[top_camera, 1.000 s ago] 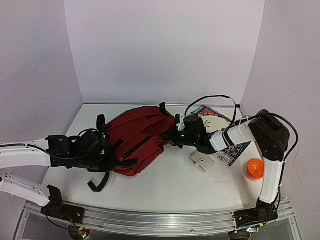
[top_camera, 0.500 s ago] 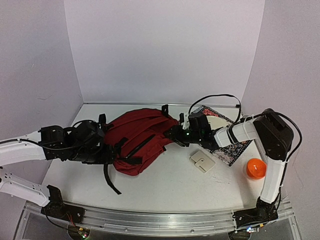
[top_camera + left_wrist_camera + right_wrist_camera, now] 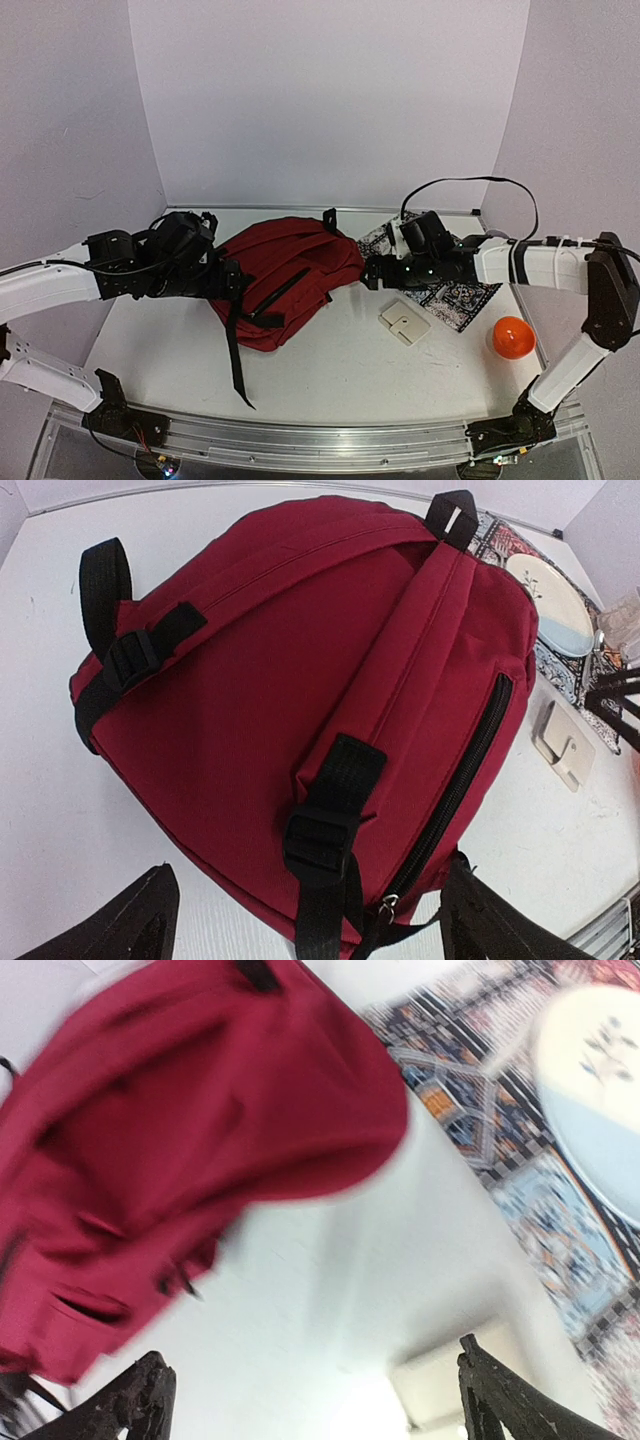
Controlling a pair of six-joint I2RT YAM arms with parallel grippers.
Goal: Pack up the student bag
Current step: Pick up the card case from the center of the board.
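Left gripper (image 3: 305, 920) and right gripper (image 3: 320, 1395) stand spread wide and empty, flanking the student bag (image 3: 285, 280), which lies flat at centre frame on a white table (image 3: 340, 370). Pale lilac walls (image 3: 330, 100) enclose it behind and beside. Left arm (image 3: 50, 285) and right arm (image 3: 540, 265) stretch low inward from the frame's side edges toward the bag.

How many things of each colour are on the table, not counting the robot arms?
Red: 1, the student bag
Orange: 1, the ball
Beige: 1, the flat square pad
White: 1, the plate
Patterned: 1, the mat
Total: 5
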